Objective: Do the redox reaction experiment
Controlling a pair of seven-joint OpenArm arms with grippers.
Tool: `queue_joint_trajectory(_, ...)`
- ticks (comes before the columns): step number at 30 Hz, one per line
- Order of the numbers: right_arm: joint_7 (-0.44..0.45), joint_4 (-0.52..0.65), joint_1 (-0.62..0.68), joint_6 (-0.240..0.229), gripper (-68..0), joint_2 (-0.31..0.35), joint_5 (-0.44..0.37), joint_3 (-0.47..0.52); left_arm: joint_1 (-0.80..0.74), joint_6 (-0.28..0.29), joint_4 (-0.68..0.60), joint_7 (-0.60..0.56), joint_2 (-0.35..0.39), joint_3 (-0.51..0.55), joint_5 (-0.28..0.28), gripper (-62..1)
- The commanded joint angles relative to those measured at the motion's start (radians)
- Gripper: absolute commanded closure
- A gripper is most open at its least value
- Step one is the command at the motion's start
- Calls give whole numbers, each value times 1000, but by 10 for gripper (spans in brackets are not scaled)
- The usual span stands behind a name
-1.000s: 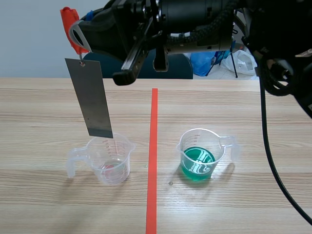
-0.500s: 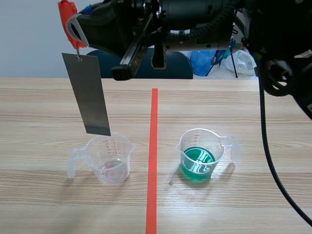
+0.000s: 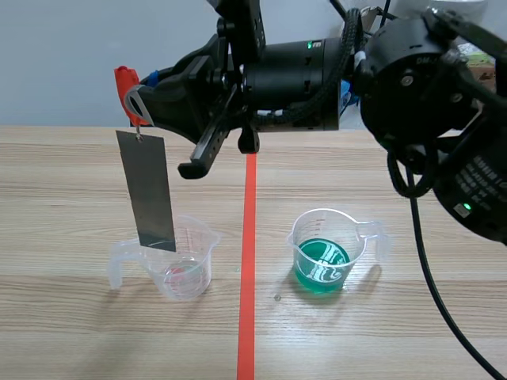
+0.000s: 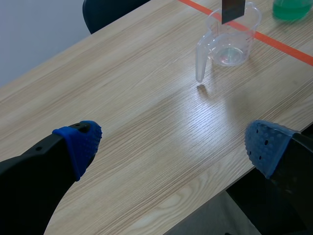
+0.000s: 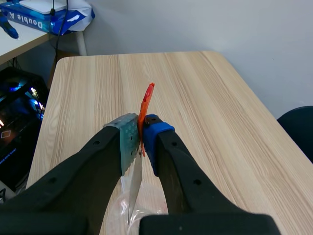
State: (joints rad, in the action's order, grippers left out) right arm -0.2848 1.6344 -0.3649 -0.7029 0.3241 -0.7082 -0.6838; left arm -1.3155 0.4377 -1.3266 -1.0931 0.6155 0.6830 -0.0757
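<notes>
Right jaws: closed tight on the orange tag, with a grey-green pad on one face and a blue pad on the other; high above the counter, on the right arm that comes past the tape line.
Orange tag: pinched between the right jaws, upper end sticking out beyond the pads.
Metal strip: grey and flat, hanging from the tag directly under the right jaws, a little tilted; lower edge level with the mouth of the clear cup. Cannot tell if the edge is inside the cup or only in front of the rim.
Clear cup: upright on the counter below the right jaws, with a faint pink trace at the bottom; well ahead of the left jaws.
Green cup: upright on the counter, across the tape line from the clear cup, green liquid in the lower part; apart from both jaws, far ahead of the left ones.
Left jaws: spread wide, nothing between them, blue pads showing; low over the near part of the counter.
</notes>
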Motion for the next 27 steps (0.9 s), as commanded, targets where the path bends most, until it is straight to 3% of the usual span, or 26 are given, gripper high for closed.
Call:
queue_joint_trajectory(1,30,3,-14,2,-6,-3,-3,-5,-1,2,-11,-17,-5,-2,-9,-623)
queue_joint_trajectory(10,130,-72,-14,2,-6,-6,80,-52,-1,2,-11,-17,-5,-2,-9,-623)
queue_joint_trajectory(23,320,-253,-15,2,-6,-62,330,-111,-1,2,-11,-15,-5,-2,-9,-623)
queue_joint_trajectory(27,329,-273,-14,2,-6,-66,346,-118,-1,2,-11,-14,-5,-2,-9,-623)
